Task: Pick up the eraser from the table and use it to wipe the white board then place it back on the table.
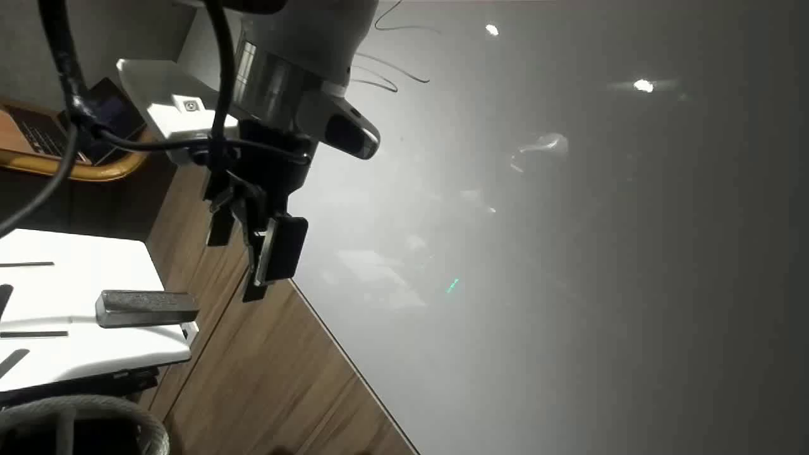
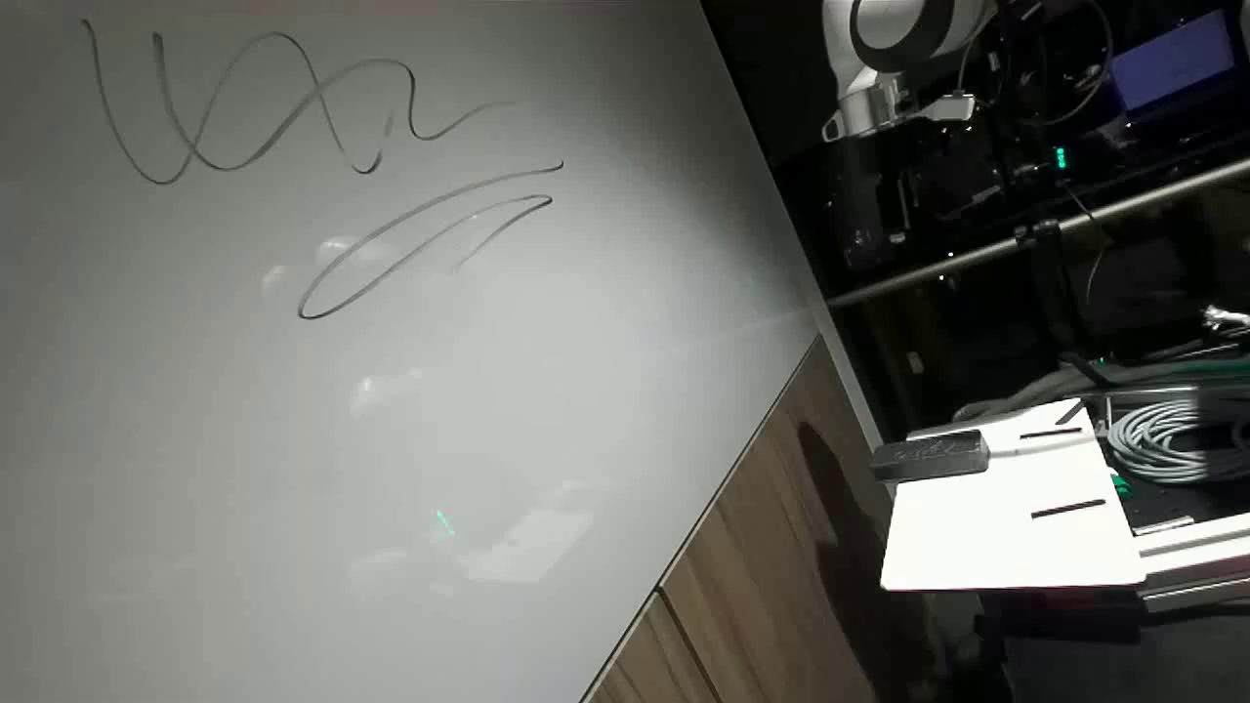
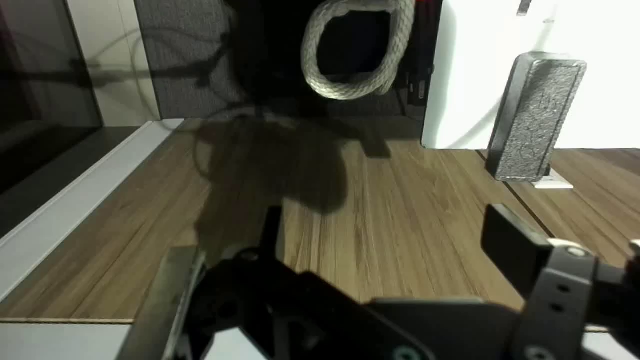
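The eraser (image 1: 148, 309), a dark grey oblong block, lies on the white table (image 1: 57, 357) with one end jutting past its edge. In an exterior view the same eraser (image 2: 928, 459) rests at a corner of the table (image 2: 1016, 552). The white board (image 2: 244, 439) bears dark looping scribbles (image 2: 410, 229). Above and beside the eraser hangs my gripper (image 1: 248, 258), apart from it and from the white board. Its fingers stand wide open in the wrist view, where the gripper (image 3: 385, 232) holds nothing; there the eraser (image 3: 537, 115) is beyond the right finger.
Wood-grain panelling (image 1: 265, 366) runs below the board and beside the table. A rope-rimmed basket (image 3: 357, 90) stands near the table. A laptop (image 1: 44, 129) is behind the arm, where cables (image 1: 66, 57) hang loose. Coiled grey cable (image 2: 1162, 444) lies beyond the table.
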Tool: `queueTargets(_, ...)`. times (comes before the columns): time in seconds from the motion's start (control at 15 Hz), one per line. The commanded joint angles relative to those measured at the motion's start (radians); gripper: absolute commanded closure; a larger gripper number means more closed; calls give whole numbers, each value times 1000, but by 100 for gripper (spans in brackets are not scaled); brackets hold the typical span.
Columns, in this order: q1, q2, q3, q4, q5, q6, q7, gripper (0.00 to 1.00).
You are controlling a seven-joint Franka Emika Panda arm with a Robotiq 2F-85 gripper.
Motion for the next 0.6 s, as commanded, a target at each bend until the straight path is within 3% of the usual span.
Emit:
queueTargets(0.0, -12, 1, 13, 1, 10, -1, -7, 0)
queueTargets(0.4, -12, 1, 13, 1, 10, -1, -7, 0)
queueTargets(0.53, 3, 30, 49, -5, -1, 27, 21, 0)
